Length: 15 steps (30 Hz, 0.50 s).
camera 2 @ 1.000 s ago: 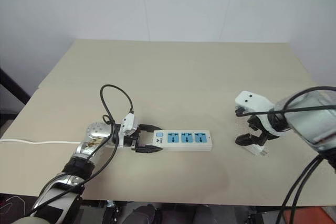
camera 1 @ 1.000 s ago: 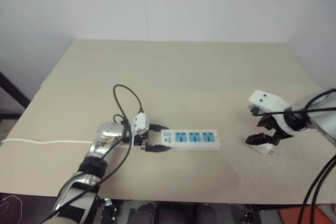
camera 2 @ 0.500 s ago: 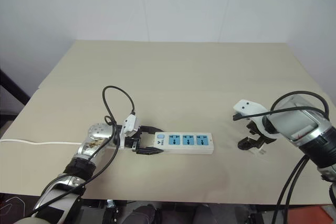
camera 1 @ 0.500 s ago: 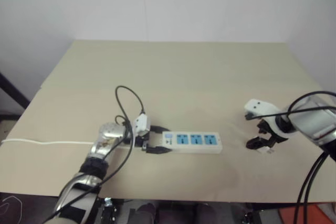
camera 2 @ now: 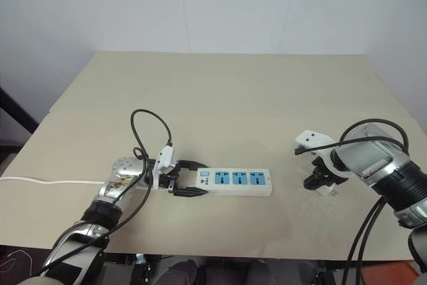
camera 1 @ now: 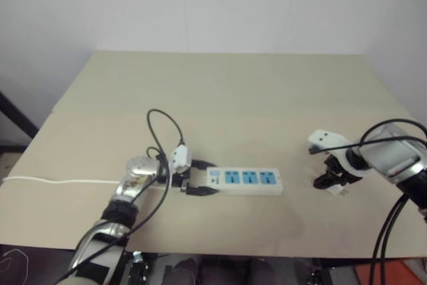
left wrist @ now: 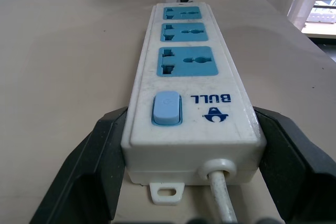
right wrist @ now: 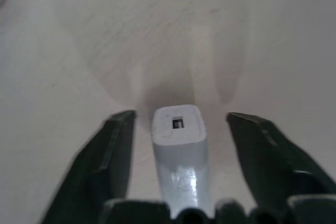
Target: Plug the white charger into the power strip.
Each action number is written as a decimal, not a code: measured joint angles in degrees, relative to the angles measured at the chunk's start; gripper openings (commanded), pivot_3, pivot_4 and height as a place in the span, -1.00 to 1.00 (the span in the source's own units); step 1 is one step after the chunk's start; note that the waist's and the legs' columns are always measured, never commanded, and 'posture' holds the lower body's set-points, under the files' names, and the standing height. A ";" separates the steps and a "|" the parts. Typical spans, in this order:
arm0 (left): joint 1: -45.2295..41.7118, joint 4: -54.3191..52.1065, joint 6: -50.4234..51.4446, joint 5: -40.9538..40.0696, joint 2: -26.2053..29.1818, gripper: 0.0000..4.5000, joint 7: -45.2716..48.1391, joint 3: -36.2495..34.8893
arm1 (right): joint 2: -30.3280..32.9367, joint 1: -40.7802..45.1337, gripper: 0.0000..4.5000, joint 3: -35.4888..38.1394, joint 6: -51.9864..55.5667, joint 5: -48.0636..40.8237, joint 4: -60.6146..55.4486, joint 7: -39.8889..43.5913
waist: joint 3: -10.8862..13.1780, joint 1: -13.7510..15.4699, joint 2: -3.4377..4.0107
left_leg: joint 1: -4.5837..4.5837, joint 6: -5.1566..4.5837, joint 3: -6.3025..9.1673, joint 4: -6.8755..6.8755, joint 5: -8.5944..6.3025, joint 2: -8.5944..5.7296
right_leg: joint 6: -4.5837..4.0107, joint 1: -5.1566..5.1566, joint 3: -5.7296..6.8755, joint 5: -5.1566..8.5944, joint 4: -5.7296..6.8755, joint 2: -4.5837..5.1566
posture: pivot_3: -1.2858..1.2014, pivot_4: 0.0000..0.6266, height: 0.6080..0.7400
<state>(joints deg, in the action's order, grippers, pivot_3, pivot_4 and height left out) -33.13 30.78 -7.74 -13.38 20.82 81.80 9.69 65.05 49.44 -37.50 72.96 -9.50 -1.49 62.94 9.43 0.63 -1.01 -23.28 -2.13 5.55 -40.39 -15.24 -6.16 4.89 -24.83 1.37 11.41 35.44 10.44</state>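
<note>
Power strip lengthwise left-right, switch end leftward

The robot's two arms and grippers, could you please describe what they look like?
Both arms are silver metal with black joints and loose black cables. Each wrist carries a white boxy module. The left gripper and right gripper each have two black, tapered fingers.
</note>
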 measured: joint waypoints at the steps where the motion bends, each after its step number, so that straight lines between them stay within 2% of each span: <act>1: 0.00 0.00 0.00 0.00 0.00 0.44 0.00 0.00 | -0.04 0.00 -0.20 0.00 -0.01 0.07 0.04 0.13 | 0.00 0.00 0.00 | 0.00 0.00 0.00 0.00 0.00 0.00 | 0.00 0.00 0.00 0.00 0.00 0.00 | 0.03 -0.52 1.00; 3: 0.00 0.00 0.01 0.00 -0.01 0.44 -0.01 0.00 | -0.07 0.01 -0.49 -0.04 -0.14 0.30 0.11 0.63 | 0.00 0.00 0.00 | 0.00 0.00 0.00 0.00 0.00 0.00 | 0.00 0.00 0.00 0.00 0.01 0.00 | 0.03 -0.52 1.00; 13: -0.15 0.00 0.15 0.03 0.04 0.44 0.03 0.19 | 0.77 1.36 -0.50 0.36 -0.65 2.11 -2.27 0.90 | 0.00 0.00 0.00 | -0.01 0.00 0.00 -0.02 0.00 0.00 | 0.00 -0.09 -0.04 0.00 0.30 0.00 | 0.03 -0.52 1.00; 14: -0.19 0.00 0.15 0.03 0.03 0.44 0.05 0.24 | 0.81 1.44 -0.50 1.20 -0.56 1.87 -2.66 0.85 | 0.00 0.01 0.00 | -0.02 0.00 -0.01 -0.02 0.00 -0.01 | 0.00 -0.09 -0.04 0.00 0.30 0.00 | 0.03 -0.52 1.00; 15: -0.35 0.07 0.15 0.03 0.15 0.44 0.20 0.25 | -0.76 2.14 -0.50 6.97 0.27 -0.66 -2.82 0.74 | 0.00 -0.08 0.00 | -0.06 0.00 -0.08 -0.03 0.00 -0.02 | 0.00 -0.19 -0.16 0.00 0.31 0.01 | 0.03 -0.52 1.00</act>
<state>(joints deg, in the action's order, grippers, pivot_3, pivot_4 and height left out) -33.48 30.85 -7.58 -13.35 20.96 82.01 9.94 64.29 51.58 -30.53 73.23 -10.16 -4.31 63.68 9.43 0.55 -1.01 -23.34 -2.13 5.47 -40.41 -15.24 -6.17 4.89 -25.02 1.21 11.41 35.75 10.44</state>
